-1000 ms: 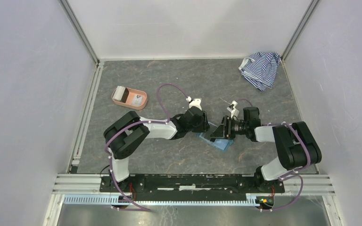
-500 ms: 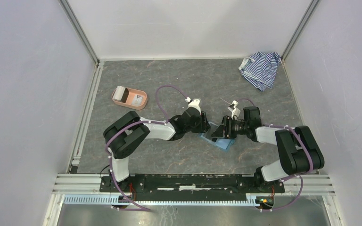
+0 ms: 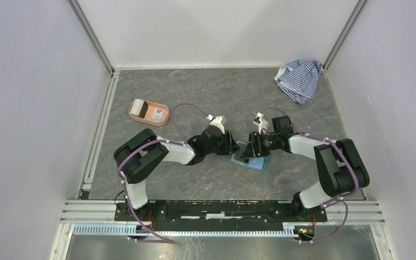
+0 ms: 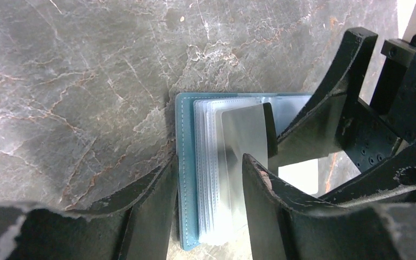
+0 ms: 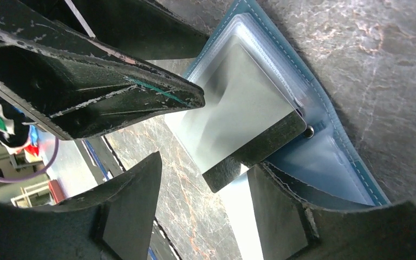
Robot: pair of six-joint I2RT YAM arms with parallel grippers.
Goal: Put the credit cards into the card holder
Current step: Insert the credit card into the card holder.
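A: Left wrist view, item one: card holder [image 4: 187,135]?
B: Lying open on table [image 4: 59,81], holding grey card [image 4: 244,130] among clear sleeves [image 4: 208,135].
A: Left gripper [image 4: 210,160]?
B: Straddling sleeves; cannot tell whether clamping.
A: Right gripper [image 5: 207,162]?
B: Flanking card; cannot tell either.

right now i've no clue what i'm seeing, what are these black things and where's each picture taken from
A robot's left arm and right arm, bolted to a table. One picture looks down from above; the other two come from cameras on the wrists. The arms meet over an open teal card holder with clear sleeves. The left end effector straddles its edge. The right end effector has a grey credit card between its parted jaws, at the sleeves, not clearly gripped. Further off lie a pink tray and a striped cloth.
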